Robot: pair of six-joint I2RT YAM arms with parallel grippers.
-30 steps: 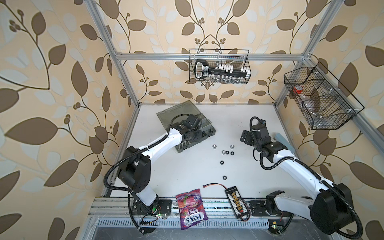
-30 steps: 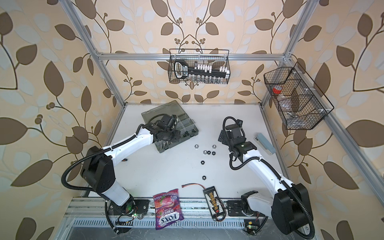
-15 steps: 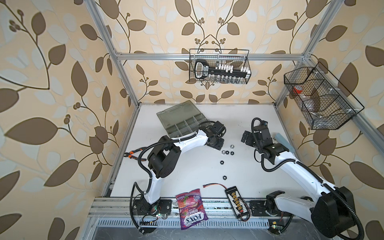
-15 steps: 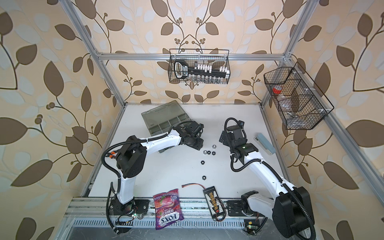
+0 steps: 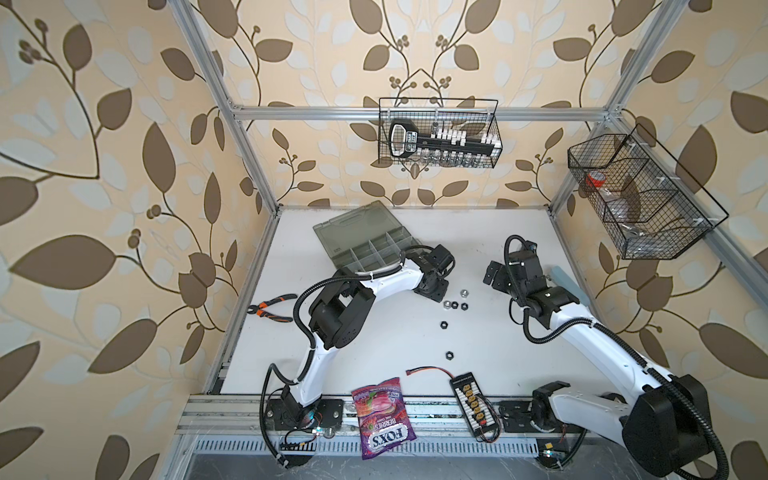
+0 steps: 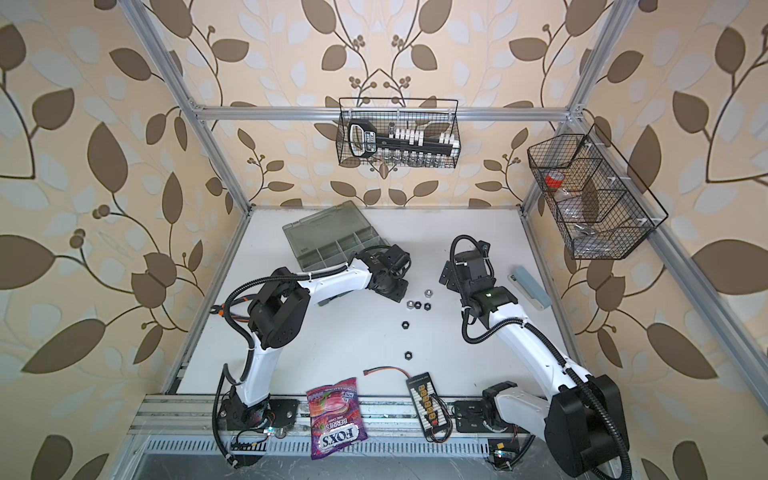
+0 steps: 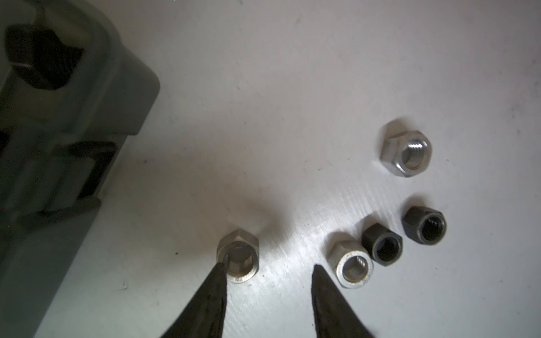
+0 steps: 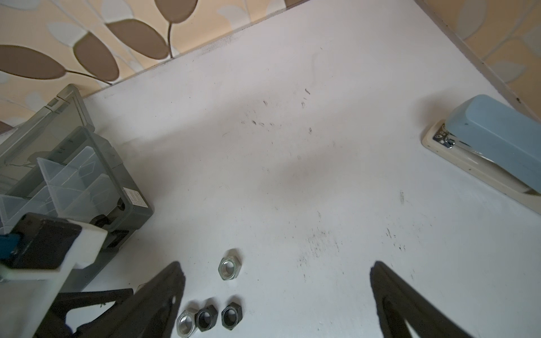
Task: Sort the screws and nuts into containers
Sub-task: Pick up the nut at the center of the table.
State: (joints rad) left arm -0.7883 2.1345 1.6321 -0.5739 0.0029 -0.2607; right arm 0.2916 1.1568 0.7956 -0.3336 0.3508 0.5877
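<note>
The grey-green case [image 5: 365,245] [image 6: 332,241] lies open at the back left, its containers split by pale dividers [image 8: 67,181]. Loose nuts lie mid-table: silver [image 5: 464,293], silver [image 5: 447,304], two black beside it [image 5: 464,306], and black ones nearer the front [image 5: 444,324] [image 5: 449,355]. My left gripper [image 5: 434,291] [image 7: 268,267] stands open low over the table, one fingertip [image 7: 221,278] touching a silver nut [image 7: 238,259]. My right gripper [image 5: 496,276] [image 8: 276,270] hovers wide open over bare table to the right of the nuts, holding nothing. A dark hex-head screw [image 7: 41,58] sits inside the case; its thread is in view.
Orange-handled pliers [image 5: 270,311] lie at the left edge and a blue stapler [image 5: 567,282] [image 8: 491,146] at the right. A candy bag [image 5: 382,415] and a connector board [image 5: 471,399] sit at the front. Wire baskets [image 5: 438,137] [image 5: 640,195] hang on the walls.
My left arm swung from over the case out to the nuts on the table, and its jaws narrowed a little. The right arm barely moved.
</note>
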